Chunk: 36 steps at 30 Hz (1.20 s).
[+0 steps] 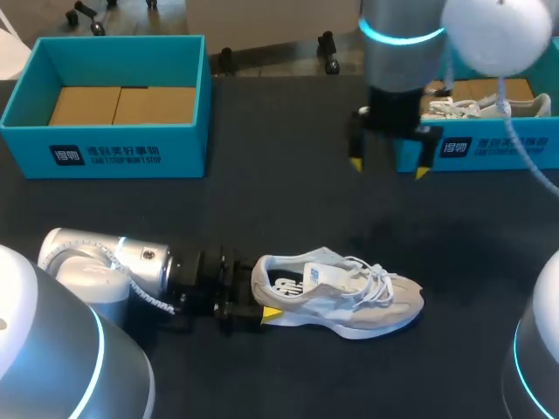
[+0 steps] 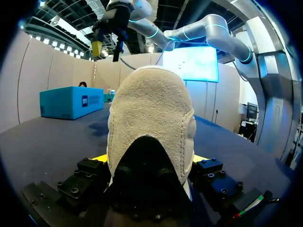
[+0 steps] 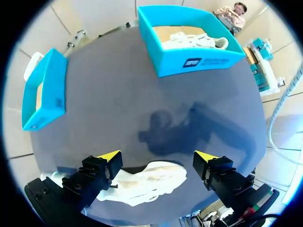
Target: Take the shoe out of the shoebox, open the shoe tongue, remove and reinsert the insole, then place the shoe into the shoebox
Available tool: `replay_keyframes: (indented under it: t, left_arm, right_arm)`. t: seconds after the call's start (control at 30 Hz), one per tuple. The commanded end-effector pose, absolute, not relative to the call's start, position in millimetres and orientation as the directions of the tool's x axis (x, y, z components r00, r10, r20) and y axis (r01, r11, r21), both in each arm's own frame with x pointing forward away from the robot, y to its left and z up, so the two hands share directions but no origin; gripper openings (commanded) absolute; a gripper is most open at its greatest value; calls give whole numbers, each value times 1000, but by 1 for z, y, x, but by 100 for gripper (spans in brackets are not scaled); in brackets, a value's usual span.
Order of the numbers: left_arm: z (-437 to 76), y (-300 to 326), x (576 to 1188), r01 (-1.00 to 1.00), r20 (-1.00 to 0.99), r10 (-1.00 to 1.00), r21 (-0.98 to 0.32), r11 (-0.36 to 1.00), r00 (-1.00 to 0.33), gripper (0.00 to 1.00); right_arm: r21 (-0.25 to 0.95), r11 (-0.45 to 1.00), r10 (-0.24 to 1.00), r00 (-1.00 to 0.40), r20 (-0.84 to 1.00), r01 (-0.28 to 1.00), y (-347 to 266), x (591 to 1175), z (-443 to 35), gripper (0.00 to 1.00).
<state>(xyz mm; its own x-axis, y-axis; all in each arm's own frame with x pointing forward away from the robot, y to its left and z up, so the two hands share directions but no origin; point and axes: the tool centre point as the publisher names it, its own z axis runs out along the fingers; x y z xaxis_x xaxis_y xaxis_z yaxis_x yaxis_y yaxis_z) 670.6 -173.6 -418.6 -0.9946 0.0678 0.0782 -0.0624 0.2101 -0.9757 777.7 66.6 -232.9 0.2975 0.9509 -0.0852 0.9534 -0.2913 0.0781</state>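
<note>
A beige and white shoe [image 1: 349, 297] stands upright on the dark table, toe to the right, laces loose. My left gripper [image 1: 262, 294] comes in low from the left and is shut on the shoe's heel [image 2: 151, 118], one yellow-tipped finger [image 2: 100, 158] on each side of it. My right gripper [image 1: 389, 168] hangs open and empty high above the table, by the right shoebox [image 1: 489, 150]. In the right wrist view the shoe [image 3: 151, 182] lies far below, between the open fingers of my right gripper [image 3: 157, 157].
The right blue shoebox [image 3: 189, 64] holds a second shoe [image 1: 480, 106]. A second blue shoebox [image 1: 122, 153] at the back left shows only its cardboard floor. Bare dark table lies between the boxes and the shoe.
</note>
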Motion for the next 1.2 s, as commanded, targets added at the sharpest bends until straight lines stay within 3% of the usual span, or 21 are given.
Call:
replay_keyframes:
  t: [0.03,0.13,0.33,0.83,1.2]
  left_arm:
    - [-421,-174,671,-63,79,69,-975,212,-995,0]
    - [-421,-174,671,-63,79,69,-975,212,-995,0]
    - [-421,-174,671,-63,79,69,-975,212,-995,0]
    - [-421,-174,671,-63,79,69,-975,212,-995,0]
    - [-421,-174,671,-63,79,69,-975,212,-995,0]
  right_arm:
    - [125,-274,952,287,-104,954,87,758,-235,100]
    - [136,-266,955,280,-97,954,95,746,-240,100]
    - [37,-223,974,224,-26,974,102,721,-256,100]
    - [37,-223,974,224,-26,974,102,721,-256,100]
    - [99,-210,963,223,-149,973,155,697,-266,100]
